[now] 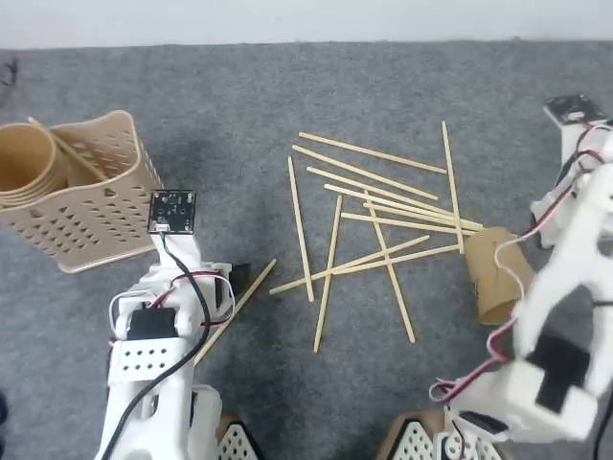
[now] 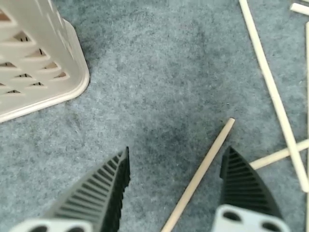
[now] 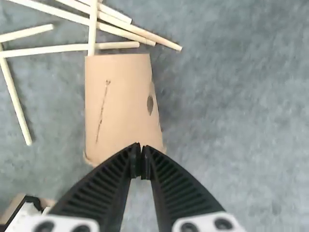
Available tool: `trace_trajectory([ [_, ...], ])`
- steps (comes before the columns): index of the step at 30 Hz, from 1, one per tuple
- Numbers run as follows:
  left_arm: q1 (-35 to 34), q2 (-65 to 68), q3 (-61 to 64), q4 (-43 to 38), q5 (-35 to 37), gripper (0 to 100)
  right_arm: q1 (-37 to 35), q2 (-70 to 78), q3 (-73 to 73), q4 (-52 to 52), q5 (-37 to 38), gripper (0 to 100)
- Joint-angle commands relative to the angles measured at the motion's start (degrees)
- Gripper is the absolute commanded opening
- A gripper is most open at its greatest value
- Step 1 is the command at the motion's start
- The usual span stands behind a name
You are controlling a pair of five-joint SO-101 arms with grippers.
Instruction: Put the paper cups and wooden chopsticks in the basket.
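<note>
In the left wrist view my left gripper (image 2: pixel 177 151) is open just above the carpet, and one wooden chopstick (image 2: pixel 200 176) lies slantwise between its fingers. The same chopstick (image 1: pixel 239 305) runs beside the left arm in the high view. A beige basket (image 1: pixel 91 206) at the far left holds stacked paper cups (image 1: pixel 27 158) and a chopstick. Several more chopsticks (image 1: pixel 383 206) lie crossed on the carpet in the middle. A paper cup (image 3: pixel 120 101) lies on its side at the right. My right gripper (image 3: pixel 141 147) is shut, its tips over the cup's near edge.
The basket's corner (image 2: pixel 43 63) is close to the left gripper. Grey carpet covers the table, with open room between basket and chopstick pile. The right arm (image 1: pixel 565 287) stands over the lying cup (image 1: pixel 493 273).
</note>
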Motion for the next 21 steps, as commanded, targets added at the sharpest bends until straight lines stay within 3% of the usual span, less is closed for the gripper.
trace_trajectory([
  [1,0.35,-0.26,-0.57,-1.23,0.00,29,4.09,-10.51,7.82,2.15,2.46,1.7],
  [7,0.35,-0.26,-0.48,-1.32,0.00,29,8.84,-24.84,27.34,1.98,4.40,22.2],
  [14,0.35,0.00,-0.48,-1.32,0.00,29,8.84,-36.09,40.44,-1.36,3.52,22.2],
  [17,0.35,0.00,-0.48,-1.32,0.00,29,8.40,-37.85,43.52,-6.02,-1.23,22.3],
  [21,0.35,0.00,-0.48,-1.32,0.00,29,1.63,-38.11,50.02,-10.42,-7.30,22.3],
])
